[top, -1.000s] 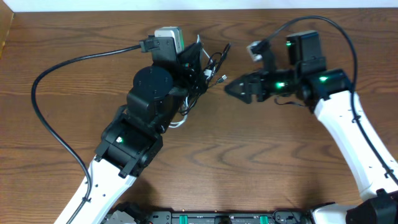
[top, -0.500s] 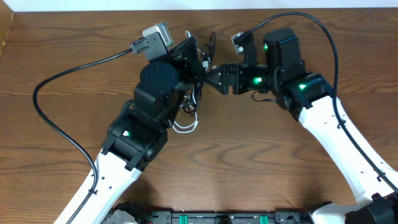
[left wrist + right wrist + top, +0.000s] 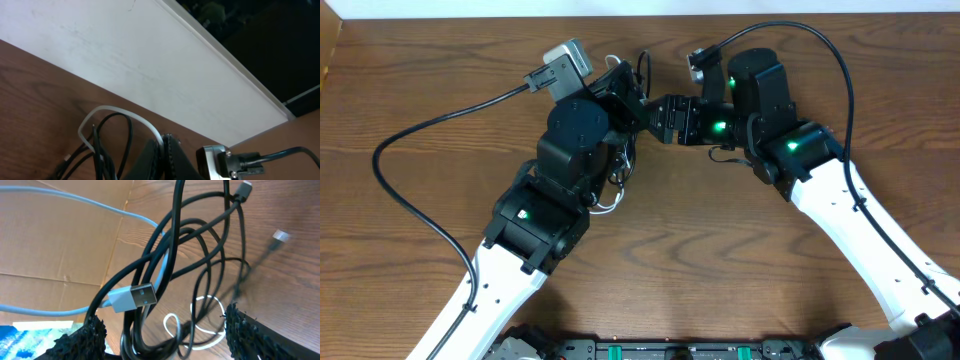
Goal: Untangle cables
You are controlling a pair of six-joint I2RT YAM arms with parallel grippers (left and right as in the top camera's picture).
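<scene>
The cables [image 3: 620,165] hang in a tangled bunch from my left gripper [image 3: 630,98], raised over the back of the table. In the left wrist view that gripper [image 3: 164,152] is shut on the white cable [image 3: 114,111], with black cables [image 3: 102,150] beside it. My right gripper [image 3: 656,108] sits right against the bunch. Its fingers [image 3: 80,340] stand open on either side of the hanging black cables [image 3: 175,255]. A white USB plug [image 3: 132,297] dangles among them. A white loop [image 3: 210,325] hangs there too.
A thick black cord [image 3: 380,160] from the left arm sweeps across the left of the table [image 3: 740,260]. A white wall [image 3: 125,55] runs along the table's back edge. Two small plug ends [image 3: 244,189] hang out at the bunch's far side.
My right gripper has moved left, up to the bunch, and the black cables now hang between its fingers. My left gripper has shifted slightly left with the cables.
</scene>
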